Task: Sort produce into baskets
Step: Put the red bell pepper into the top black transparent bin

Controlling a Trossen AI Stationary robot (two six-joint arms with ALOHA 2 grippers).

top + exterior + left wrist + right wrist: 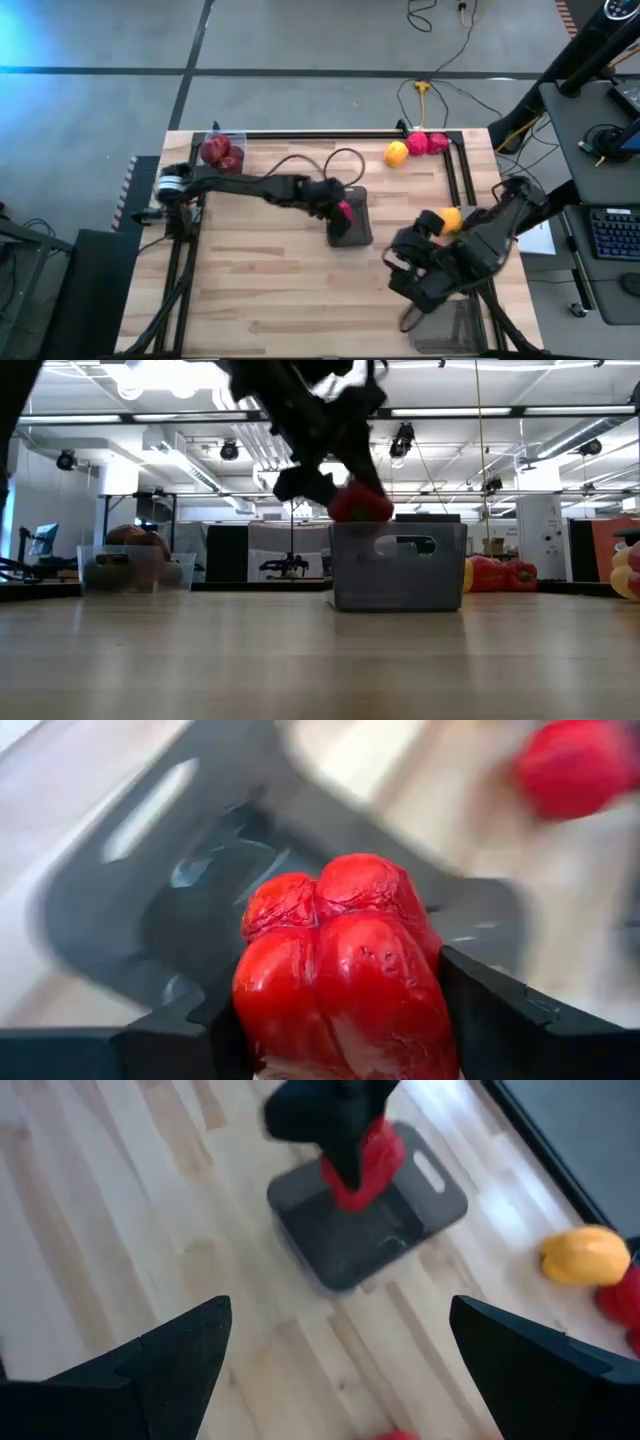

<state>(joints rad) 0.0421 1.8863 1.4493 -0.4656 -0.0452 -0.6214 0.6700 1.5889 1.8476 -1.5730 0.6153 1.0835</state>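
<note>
Pepper (pixel 345 970): red, pinched by left gripper (pixel 343 211), hanging right over the grey basket (pixel 352 222).
Release: let go now, from above the basket's rim.
Right gripper (pixel 412 290): fingers spread wide, empty, waiting well off from that basket.

Three baskets stand on the table (pixel 260 290): one clear bin (pixel 222 152) and two grey bins, one at the table's middle (pixel 352 222) and one by its near edge (pixel 452 328). Two yellow peppers (pixel 397 153) (pixel 449 219) show. Of red pieces, two lie in the clear bin, two (pixel 417 144) (pixel 438 143) at the table's far edge, and one red pepper (pixel 345 970) is over the middle bin.
</note>
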